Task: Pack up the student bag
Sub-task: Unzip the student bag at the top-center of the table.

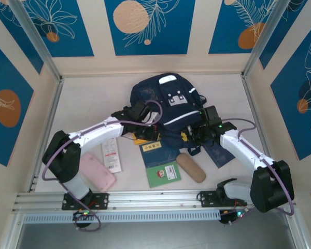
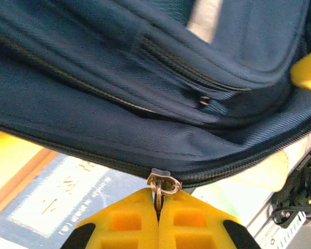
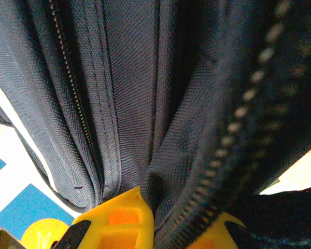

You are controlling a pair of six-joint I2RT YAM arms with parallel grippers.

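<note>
Currently, left tool (image 2: pixel 157 205) pinches the zipper pull (image 2: pixel 164 183) of the student bag (image 1: pixel 156 94); right tool (image 3: pixel 155 210) pinches a fold of its fabric.

pink case (image 1: pixel 97 173), green booklet (image 1: pixel 165 174), tan pouch (image 1: pixel 191 167)

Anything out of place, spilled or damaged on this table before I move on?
Nothing spilled or damaged. One oddity: the near edge of the student bag covers part of a yellow flat item and reaches over the blue booklet, so neither lies free for packing.
</note>
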